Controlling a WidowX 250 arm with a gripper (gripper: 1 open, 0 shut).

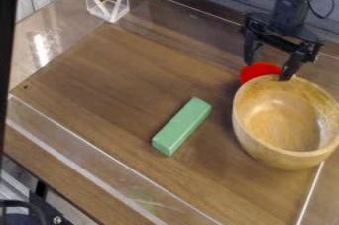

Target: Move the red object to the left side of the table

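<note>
A dark strip runs down the left edge of the view, hiding that side. Beside it the brown wood-grain tabletop spreads out, edged with low clear walls. At the far left a small clear folded piece stands upright at the tabletop's far edge.

Near the middle lies a green block, long and flat, set on a slant with one end toward the near left and the other toward the far right. It sits apart from everything else, with bare wood all round it.

To the right stands a wooden bowl, large, round and upright, its inside showing pale wood. Just beyond its far left rim lies the red object, small and bright, on the right side of the tabletop, close against the bowl; whether they touch I cannot tell.

Over the red object hangs the hand, black and pointing straight down, its two fingers spread wide. The left finger is above the left side of the red object and the other is above its right side. It holds nothing.
</note>
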